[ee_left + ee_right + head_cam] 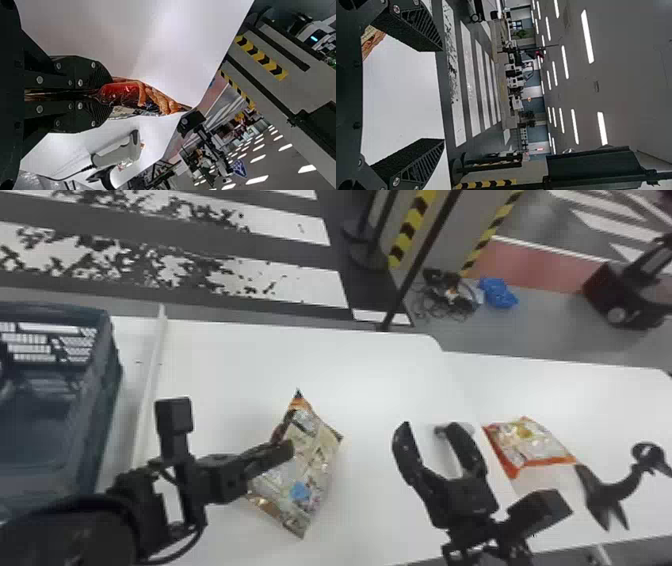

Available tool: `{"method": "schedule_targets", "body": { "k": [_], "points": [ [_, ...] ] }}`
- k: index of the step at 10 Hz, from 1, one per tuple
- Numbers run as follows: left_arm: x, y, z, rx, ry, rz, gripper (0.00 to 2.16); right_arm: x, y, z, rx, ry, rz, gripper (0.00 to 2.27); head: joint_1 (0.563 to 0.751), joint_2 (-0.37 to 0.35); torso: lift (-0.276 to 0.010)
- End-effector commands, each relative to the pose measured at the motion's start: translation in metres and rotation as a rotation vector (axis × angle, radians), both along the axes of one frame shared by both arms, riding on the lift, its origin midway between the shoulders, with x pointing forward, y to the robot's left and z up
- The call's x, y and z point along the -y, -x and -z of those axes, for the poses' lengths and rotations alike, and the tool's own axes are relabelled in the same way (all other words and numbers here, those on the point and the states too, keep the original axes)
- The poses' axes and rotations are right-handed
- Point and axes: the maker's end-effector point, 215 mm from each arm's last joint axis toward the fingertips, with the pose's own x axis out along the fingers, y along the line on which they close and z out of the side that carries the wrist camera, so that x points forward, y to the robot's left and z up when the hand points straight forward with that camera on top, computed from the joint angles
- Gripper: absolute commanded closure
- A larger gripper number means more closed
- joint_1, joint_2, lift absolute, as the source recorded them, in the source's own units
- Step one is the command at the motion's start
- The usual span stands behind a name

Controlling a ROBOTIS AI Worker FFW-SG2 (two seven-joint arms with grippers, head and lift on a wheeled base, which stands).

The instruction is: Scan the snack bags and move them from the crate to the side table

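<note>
My left gripper [286,449] is shut on a snack bag [312,460], which hangs tilted over the white table in the head view. In the left wrist view the fingers of the left gripper [104,94] pinch the red and orange bag [123,93]. My right gripper [429,432] stands open to the right of that bag; between the fingers of the right gripper [442,95] a white handheld scanner shows on the table in the head view. Another orange-edged snack bag [535,444] lies on the table further right. The white handheld scanner [115,155] with a cable shows in the left wrist view.
The blue-grey crate [106,340] stands at the left, beside a raised white strip [150,380]. A curved black stand [607,490] is at the right, near the second bag. Black posts and a striped pillar [410,227] rise behind the table.
</note>
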Motion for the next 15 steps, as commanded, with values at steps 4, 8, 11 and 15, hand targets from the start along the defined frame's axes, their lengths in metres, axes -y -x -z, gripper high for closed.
{"method": "schedule_targets", "body": {
  "k": [4,8,11,15],
  "points": [
    [-0.003,-0.017,-0.012,0.136,-0.19,-0.027,0.04,-0.009,0.0,-0.006,0.008,-0.004,-0.025,0.11,0.695,-0.35,-0.087],
    [-0.033,-0.03,-0.082,0.325,-0.282,-0.157,0.04,-0.021,0.001,-0.008,0.012,-0.015,-0.056,0.11,0.695,-0.35,-0.087],
    [-0.114,-0.032,-0.136,0.43,-0.357,-0.304,0.04,-0.041,-0.001,-0.004,0.005,-0.035,-0.105,0.1,0.695,-0.35,-0.087],
    [-0.253,-0.022,-0.165,0.5,-0.51,-0.519,0.04,-0.073,-0.004,0.004,-0.015,-0.062,-0.18,0.12,0.695,-0.229,-0.087]
  ]
}}
